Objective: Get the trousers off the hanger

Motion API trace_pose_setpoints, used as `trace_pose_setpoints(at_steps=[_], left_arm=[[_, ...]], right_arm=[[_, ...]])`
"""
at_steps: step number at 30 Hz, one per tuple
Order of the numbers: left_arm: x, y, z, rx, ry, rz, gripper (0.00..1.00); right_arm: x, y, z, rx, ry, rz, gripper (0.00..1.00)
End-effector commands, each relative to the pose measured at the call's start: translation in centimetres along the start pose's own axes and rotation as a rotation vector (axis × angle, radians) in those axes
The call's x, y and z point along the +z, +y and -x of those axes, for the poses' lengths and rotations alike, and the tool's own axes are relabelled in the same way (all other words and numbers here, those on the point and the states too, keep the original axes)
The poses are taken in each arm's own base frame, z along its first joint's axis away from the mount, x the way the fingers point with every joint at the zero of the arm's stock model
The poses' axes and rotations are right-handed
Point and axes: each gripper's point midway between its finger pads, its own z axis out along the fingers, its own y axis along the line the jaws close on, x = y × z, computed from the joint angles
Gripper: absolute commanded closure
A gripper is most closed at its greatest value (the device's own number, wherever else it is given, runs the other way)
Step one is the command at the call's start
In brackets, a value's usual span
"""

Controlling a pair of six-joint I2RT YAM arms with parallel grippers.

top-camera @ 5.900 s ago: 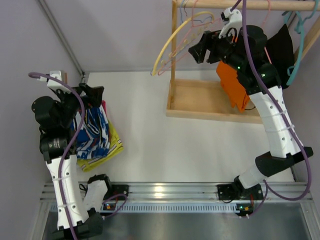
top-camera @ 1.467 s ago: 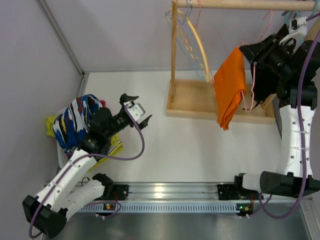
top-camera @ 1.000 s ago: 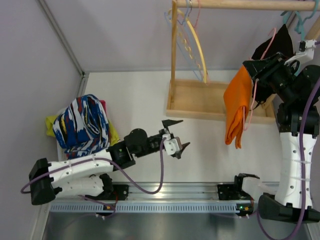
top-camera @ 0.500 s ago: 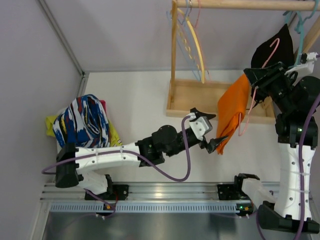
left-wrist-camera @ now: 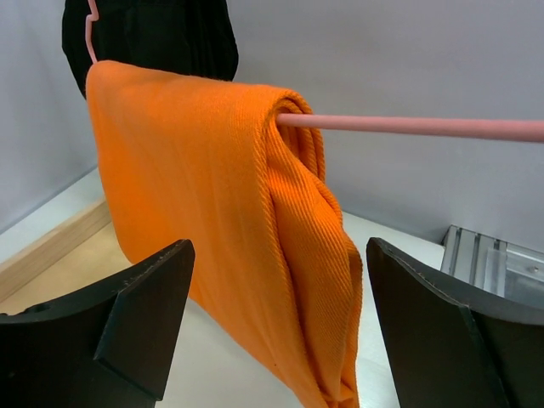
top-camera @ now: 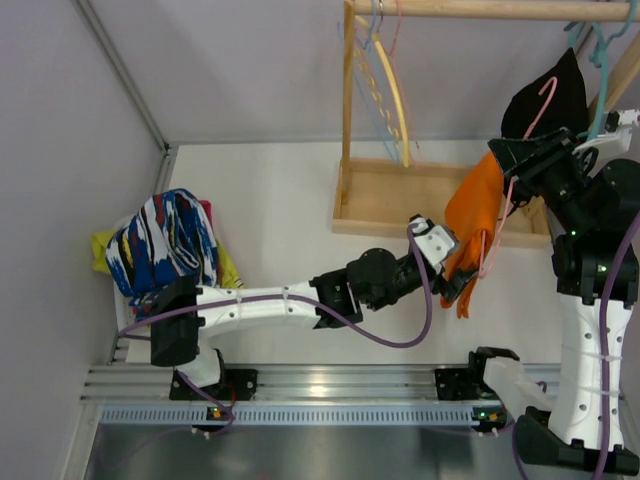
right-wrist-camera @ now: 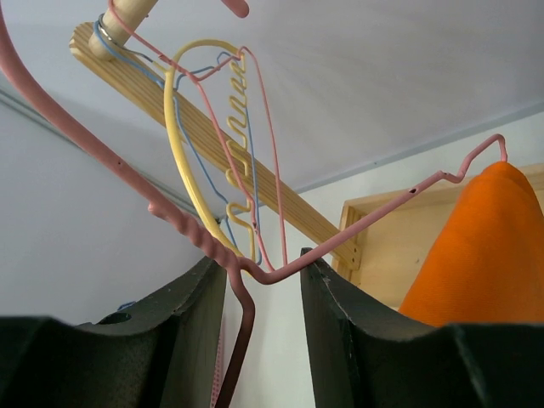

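Note:
Orange trousers (top-camera: 472, 215) hang folded over the bar of a pink hanger (top-camera: 509, 190). My right gripper (top-camera: 512, 156) is shut on the hanger's twisted neck and holds it in the air at the right, in front of the rack. In the right wrist view the pink hanger (right-wrist-camera: 280, 270) sits between my fingers (right-wrist-camera: 262, 276), with the trousers (right-wrist-camera: 484, 246) at the lower right. My left gripper (top-camera: 450, 262) is open, one finger on each side of the trousers' lower part. In the left wrist view the trousers (left-wrist-camera: 212, 195) hang from the pink bar (left-wrist-camera: 425, 126) between my open fingers (left-wrist-camera: 279, 255).
A wooden rack (top-camera: 400, 205) with a top rod (top-camera: 470, 9) holds yellow, blue and pink hangers (top-camera: 390, 90). A black garment (top-camera: 545, 100) and a teal hanger (top-camera: 600, 60) hang at the far right. A pile of patterned clothes (top-camera: 165, 250) lies at the left.
My left arm swung from the clothes pile across the table, and its open gripper now straddles the trousers. My right gripper carried the hanger with the trousers from the rod toward the front.

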Motion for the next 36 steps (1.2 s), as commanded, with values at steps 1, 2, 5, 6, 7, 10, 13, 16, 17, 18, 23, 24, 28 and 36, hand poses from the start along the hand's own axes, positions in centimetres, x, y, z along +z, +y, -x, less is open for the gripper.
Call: trace_pose_setpoints(at_steps=[1,2,5,6,7,10,13,16,17,18,23,24,28,36], left_arm=[[0.6,0.4,4.0,-0.05,-0.107,0.038,0.12],[0.7,0.5,3.8,-0.05,-0.104,0.051,0.13],[1.0,1.9,2.9,-0.043,-0.092,0.099,0.28],[1.0,2.6,2.8,-0.043,-0.089,0.122,0.36],[1.1,3.5,2.5,-0.072,-0.085,0.145,0.4],[1.0,5.2,2.4,-0.073,-0.081,0.176,0.53],[1.1,5.5,2.5,-0.061,-0.082,0.178,0.57],[1.1,5.6,2.8,-0.057,-0.089,0.18,0.66],[1.1,5.6,3.1,-0.059,-0.093,0.182,0.79],[1.1,5.6,3.4,-0.049,-0.098,0.177,0.88],[0.5,5.7,6.1,-0.033,-0.146,0.173,1.0],[0.4,5.8,6.7,-0.025,-0.156,0.173,1.0],[-0.7,6.3,10.3,-0.031,-0.22,0.187,1.0],[-1.2,7.2,16.7,-0.064,-0.31,0.191,1.0]], right_arm=[[-2.0,5.0,3.3,-0.061,-0.126,0.164,1.0],[-2.1,5.2,3.2,-0.064,-0.125,0.169,1.0],[-2.4,5.5,3.2,-0.076,-0.118,0.182,1.0],[-2.6,5.8,3.2,-0.085,-0.118,0.19,1.0],[-2.6,6.0,3.0,-0.088,-0.106,0.2,1.0],[-2.6,6.1,2.7,-0.083,-0.085,0.209,1.0],[-2.5,6.2,2.4,-0.078,-0.065,0.219,1.0],[-2.3,6.1,2.0,-0.067,-0.048,0.222,1.0],[-2.4,6.2,2.0,-0.071,-0.047,0.225,1.0],[-2.4,6.1,1.9,-0.069,-0.044,0.225,1.0],[-1.8,5.2,0.1,-0.075,0.025,0.234,1.0],[-1.8,5.0,-0.3,-0.079,0.037,0.233,1.0],[-1.5,3.7,-1.9,-0.104,0.086,0.225,1.0],[-1.3,1.1,-4.8,-0.145,0.164,0.193,1.0]])
